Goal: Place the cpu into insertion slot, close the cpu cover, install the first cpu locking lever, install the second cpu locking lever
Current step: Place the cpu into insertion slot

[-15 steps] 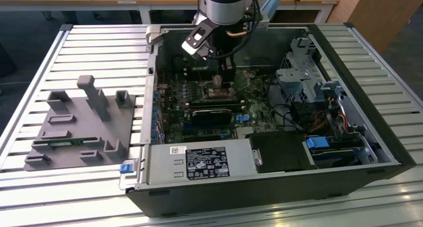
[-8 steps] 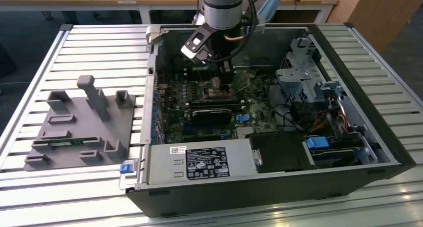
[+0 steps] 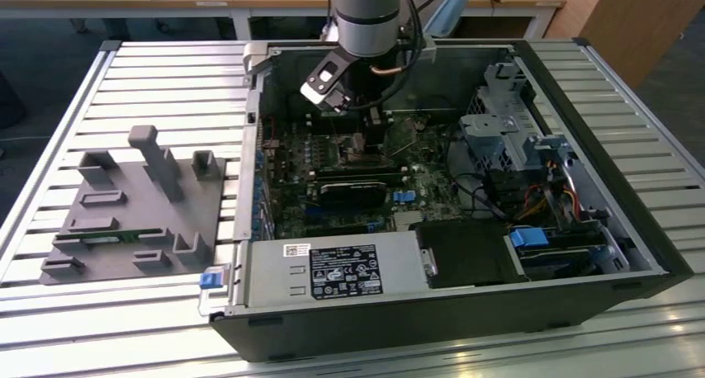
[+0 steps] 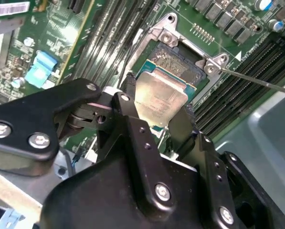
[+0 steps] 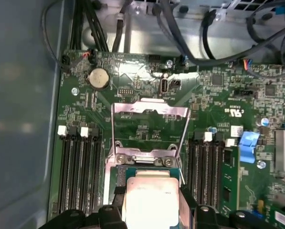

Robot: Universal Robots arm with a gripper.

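gripper (image 4: 156,106) clamped on the cpu (image 5: 151,202), hovering at the socket (image 4: 176,62) approx 11 o'clock of the case (image 3: 441,328) in the exterior view; i'd say step 1 unfinished, w/ cpu cover (image 5: 149,110) open & levers (image 4: 257,78) undone.

cpu (image 4: 161,97): flat silver-grey sq, pinched by gripper (image 4: 158,102) right over socket (image 4: 180,64); cpu cover (image 5: 149,110): thin metal frame w/ open centre, flipped back open

Silver-grey cpu (image 5: 151,200), green motherboard (image 5: 214,102), black end effector (image 4: 157,104), blue connector (image 5: 249,143)
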